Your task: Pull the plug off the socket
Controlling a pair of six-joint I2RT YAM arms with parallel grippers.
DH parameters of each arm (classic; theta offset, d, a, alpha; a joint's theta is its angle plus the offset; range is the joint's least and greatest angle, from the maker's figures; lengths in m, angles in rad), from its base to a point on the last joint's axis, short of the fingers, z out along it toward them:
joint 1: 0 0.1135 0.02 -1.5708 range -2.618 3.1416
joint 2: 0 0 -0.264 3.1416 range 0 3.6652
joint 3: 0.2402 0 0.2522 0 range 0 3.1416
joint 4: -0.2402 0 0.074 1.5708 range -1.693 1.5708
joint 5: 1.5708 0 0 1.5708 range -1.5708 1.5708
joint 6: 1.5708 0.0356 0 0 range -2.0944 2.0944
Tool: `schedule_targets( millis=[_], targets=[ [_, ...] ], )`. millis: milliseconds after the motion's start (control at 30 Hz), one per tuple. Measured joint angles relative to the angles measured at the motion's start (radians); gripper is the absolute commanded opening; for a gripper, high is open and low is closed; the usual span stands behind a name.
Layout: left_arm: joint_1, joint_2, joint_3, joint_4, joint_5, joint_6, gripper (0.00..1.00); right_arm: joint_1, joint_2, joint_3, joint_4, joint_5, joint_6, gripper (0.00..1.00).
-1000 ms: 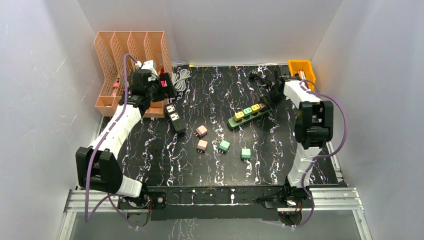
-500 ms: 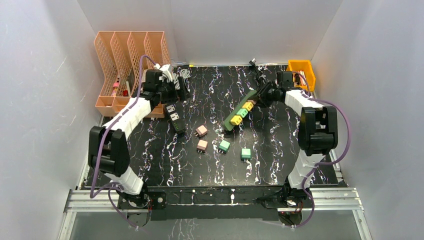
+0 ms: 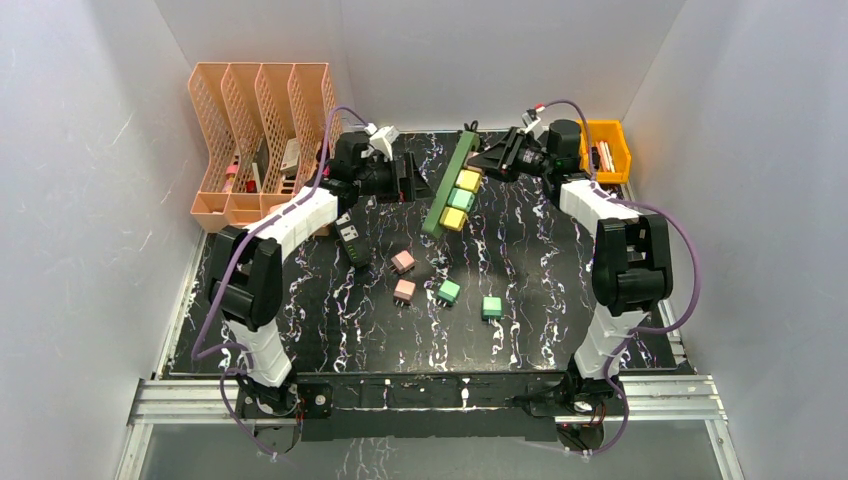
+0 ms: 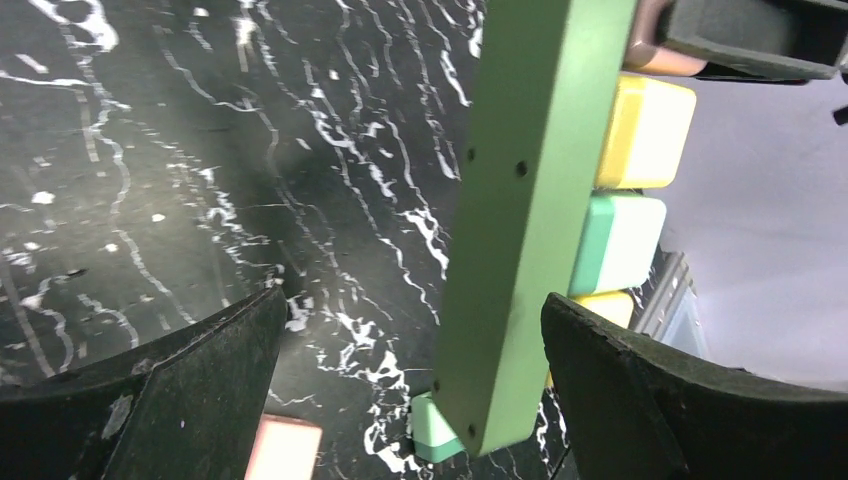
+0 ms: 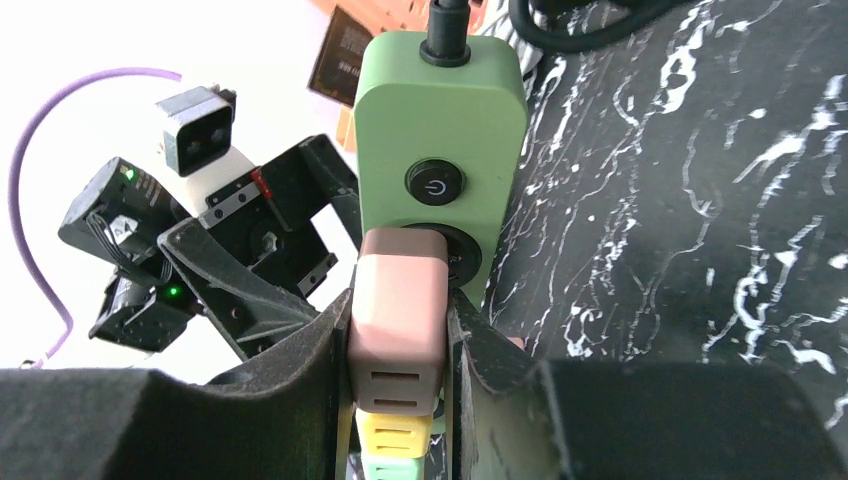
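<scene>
I saw the green power strip point(image 3: 443, 190) up off the table point(image 3: 520, 300) at the back centre, hanging tilted in the air. A second before, it had lain flat on the right half of the table. The right gripper point(image 5: 400, 340) had its fingers closed on the pink plug point(image 5: 398, 300), which sat in the socket just below the strip's round switch. That plug looked seated, not pulled, so the whole strip was hanging from that one grip.

The left arm had swung away from the orange file rack point(image 3: 255, 110) to meet it. The left gripper point(image 4: 410, 305) stood wide open with the strip's green body close by its fingertips. It held nothing, and the finger on the left of its wrist view was clear of the strip, but I could not tell whether the other finger touched it. Two yellow plugs point(image 4: 645, 130) and a green plug point(image 4: 620, 240) sat further along the strip.

To me, this meant the strip had been brought to where the left gripper could clamp it. Once the body was held, the right side could draw the pink plug out. Four loose plugs point(image 3: 403, 262) lay on the table nearer the arms.
</scene>
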Motion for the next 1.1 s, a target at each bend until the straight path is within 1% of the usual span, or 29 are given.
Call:
schedule_targets(
  millis=[267,533,600,767,900,1100],
  targets=[
    [-0.054,0.001,0.0,0.08,0.069,-0.013,0.98,0.047,0.0,0.013,0.005,-0.056,-0.015,0.0],
    [-0.091,0.001,0.0,0.15,0.125,-0.035,0.98,0.045,0.0,0.023,-0.018,-0.047,-0.047,0.0],
    [-0.103,0.001,0.0,0.15,0.128,-0.03,0.98,0.047,0.0,0.042,-0.073,-0.024,-0.084,0.0],
    [-0.134,0.008,0.02,0.115,0.098,0.01,0.98,0.073,0.0,0.153,-0.293,0.063,-0.218,0.0],
    [-0.154,0.035,0.066,0.062,0.062,0.037,0.98,0.086,-0.002,0.192,-0.366,0.123,-0.272,0.0],
    [-0.184,0.088,0.103,0.035,0.009,0.035,0.98,0.106,-0.002,0.224,-0.494,0.245,-0.329,0.0]
  ],
)
